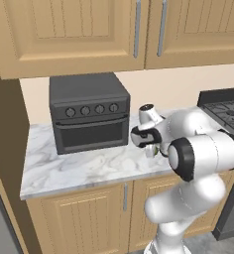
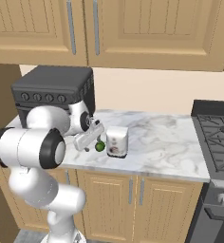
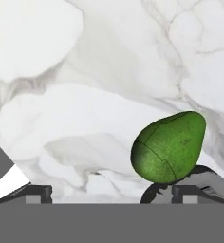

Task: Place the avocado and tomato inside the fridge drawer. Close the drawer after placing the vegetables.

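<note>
- Avocado (image 3: 169, 148), a dark green smooth egg-shaped fruit, lies on the white grey-veined marble counter (image 3: 85, 71); in the hand view it sits in the lower right of the frame, and in the right base view it shows as a small green spot (image 2: 99, 146) at centre left, just beside a small white printed package (image 2: 117, 141).
- Long axis of the fruit, in the hand view, slants from its broad end at lower left to its narrower end at upper right.
- Relative to the white two-finger gripper (image 3: 109, 192), the fruit is off-centre: it stands right over the dark right-hand fingertip (image 3: 186, 191) at the bottom of the frame, not midway between the two tips. A sideways shift toward that side looks needed, I judge, before the jaws could straddle it.
- Jaws stand fully spread with nothing between them; the hand is released.
- Arm pose: in the left base view the white arm rises from the lower right, its elbow bulky in the foreground, and reaches forward and down over the counter.
- Behind, at the left of that view, a dark grey box-shaped toaster oven (image 1: 89, 111) stands well apart from the fruit.
</note>
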You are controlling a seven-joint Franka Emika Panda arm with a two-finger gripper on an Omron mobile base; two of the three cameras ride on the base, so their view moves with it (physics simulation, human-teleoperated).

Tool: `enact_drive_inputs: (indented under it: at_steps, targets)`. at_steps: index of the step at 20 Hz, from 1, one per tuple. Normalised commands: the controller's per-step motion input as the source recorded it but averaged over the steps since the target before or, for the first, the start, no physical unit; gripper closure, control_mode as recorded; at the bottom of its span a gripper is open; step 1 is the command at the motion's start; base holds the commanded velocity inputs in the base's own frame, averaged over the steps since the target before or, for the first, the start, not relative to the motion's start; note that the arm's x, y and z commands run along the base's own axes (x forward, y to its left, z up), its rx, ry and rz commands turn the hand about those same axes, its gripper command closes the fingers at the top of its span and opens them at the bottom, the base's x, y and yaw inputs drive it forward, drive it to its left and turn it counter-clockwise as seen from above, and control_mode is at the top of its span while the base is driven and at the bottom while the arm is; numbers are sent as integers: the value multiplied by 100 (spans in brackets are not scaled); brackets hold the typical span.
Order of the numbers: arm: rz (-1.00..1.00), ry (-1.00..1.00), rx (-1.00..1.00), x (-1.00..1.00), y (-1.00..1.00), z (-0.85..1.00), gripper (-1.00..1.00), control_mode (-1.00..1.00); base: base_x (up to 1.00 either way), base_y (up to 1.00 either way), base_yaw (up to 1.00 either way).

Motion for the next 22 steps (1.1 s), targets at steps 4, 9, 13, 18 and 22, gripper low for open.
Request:
enact_drive_inputs:
  at_steps: [4, 9, 13, 18, 22]
  targets:
    - [1, 0, 0, 21, -1, 0, -100, -100, 0, 0, 0]
    - [0, 0, 0, 1, -9, -9, -100, -100, 0, 0, 0]
    - [0, 0, 0, 0, -13, -27, -100, -100, 0, 0, 0]
    - [0, 0, 0, 13, -4, -28, -100, -100, 0, 0, 0]
    - [0, 0, -1, 21, 0, -16, -100, -100, 0, 0, 0]
